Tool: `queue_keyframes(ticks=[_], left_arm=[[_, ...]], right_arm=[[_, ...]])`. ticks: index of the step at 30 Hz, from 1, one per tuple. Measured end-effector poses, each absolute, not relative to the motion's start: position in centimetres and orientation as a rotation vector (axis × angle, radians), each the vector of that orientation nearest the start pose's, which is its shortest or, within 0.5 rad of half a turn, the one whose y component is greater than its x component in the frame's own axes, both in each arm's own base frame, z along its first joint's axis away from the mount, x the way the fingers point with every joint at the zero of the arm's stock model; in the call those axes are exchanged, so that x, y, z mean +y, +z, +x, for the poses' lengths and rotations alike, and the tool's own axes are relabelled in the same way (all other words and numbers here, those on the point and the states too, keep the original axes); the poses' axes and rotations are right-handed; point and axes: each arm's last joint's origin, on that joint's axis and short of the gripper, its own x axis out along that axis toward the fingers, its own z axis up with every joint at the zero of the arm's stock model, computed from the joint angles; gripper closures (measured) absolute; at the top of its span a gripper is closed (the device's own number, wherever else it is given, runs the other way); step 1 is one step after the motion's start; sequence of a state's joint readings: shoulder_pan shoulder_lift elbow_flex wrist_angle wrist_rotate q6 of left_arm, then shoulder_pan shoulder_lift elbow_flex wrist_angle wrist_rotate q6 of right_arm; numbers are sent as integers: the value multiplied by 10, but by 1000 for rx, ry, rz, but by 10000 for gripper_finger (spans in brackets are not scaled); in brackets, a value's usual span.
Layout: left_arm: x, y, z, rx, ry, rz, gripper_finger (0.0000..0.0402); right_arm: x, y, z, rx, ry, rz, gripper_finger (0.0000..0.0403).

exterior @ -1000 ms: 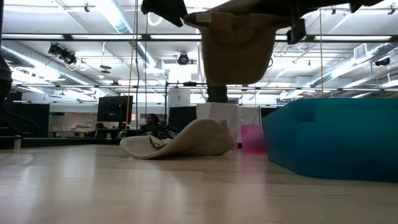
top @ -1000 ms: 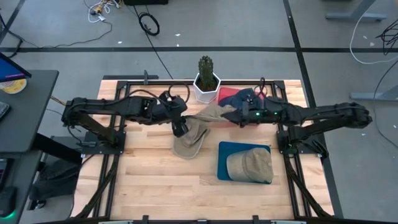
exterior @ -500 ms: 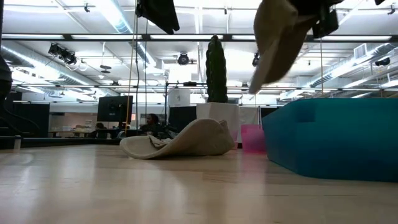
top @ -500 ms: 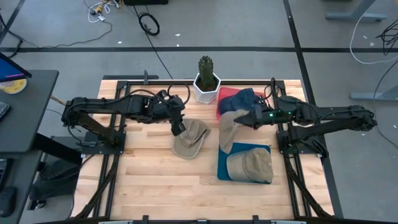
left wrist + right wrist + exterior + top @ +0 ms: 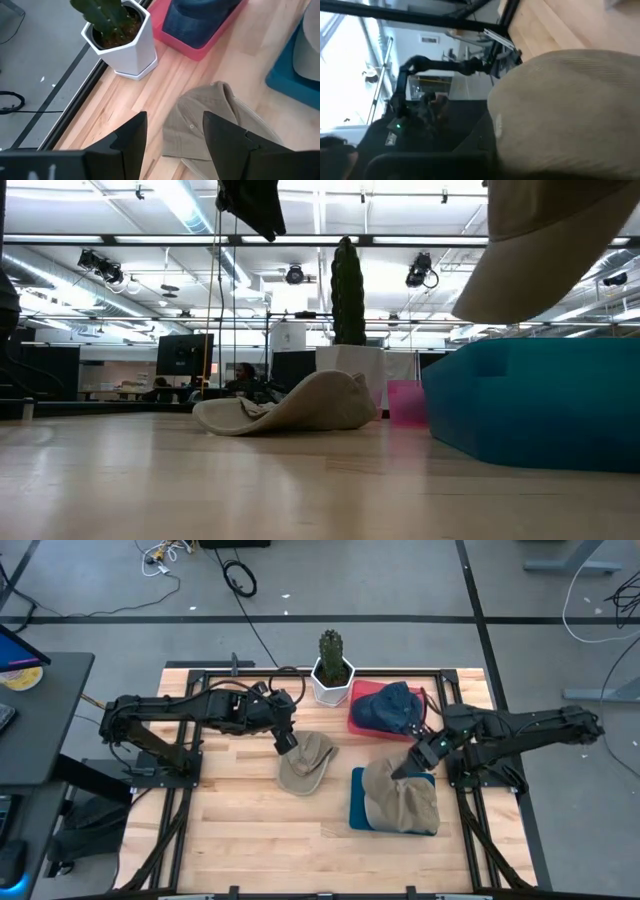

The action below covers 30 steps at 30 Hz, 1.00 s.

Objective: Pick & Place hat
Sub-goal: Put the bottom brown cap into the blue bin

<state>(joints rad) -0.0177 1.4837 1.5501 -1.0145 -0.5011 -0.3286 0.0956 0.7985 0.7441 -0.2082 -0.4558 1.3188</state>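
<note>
Over the teal tray [image 5: 358, 802], the right gripper [image 5: 415, 757] pinched a tan hat [image 5: 385, 783], carried but not yet let go.
One tan hat [image 5: 412, 810] already lay in that tray; another [image 5: 306, 761] waited on the table [image 5: 240, 830] under the left gripper [image 5: 288, 743], fingers spread and empty.

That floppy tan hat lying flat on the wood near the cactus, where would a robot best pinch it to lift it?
Probably at a raised fold of the tan hat, coming straight down from above. It lies slumped on the table, so its edges hug the wood, while the low view shows a humped middle that two fingers could close on. The left gripper hovers open at its cactus-side edge, the nearest to try.
</note>
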Motion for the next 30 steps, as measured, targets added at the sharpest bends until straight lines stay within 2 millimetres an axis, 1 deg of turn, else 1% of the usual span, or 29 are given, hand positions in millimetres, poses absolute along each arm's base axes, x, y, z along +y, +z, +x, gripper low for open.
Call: queue_keyframes(ticks=[4,23,26,30], left_arm=[[9,367,292,837,590,-53,204],[9,367,293,829,607,-45,204],[9,368,294,808,612,-47,204],[3,371,300,736,602,-23,204]], right_arm=[[35,314,172,613,306,1316,403],[50,313,169,627,298,1321,403],[52,313,168,629,297,1325,403],[54,313,168,619,280,1329,403]])
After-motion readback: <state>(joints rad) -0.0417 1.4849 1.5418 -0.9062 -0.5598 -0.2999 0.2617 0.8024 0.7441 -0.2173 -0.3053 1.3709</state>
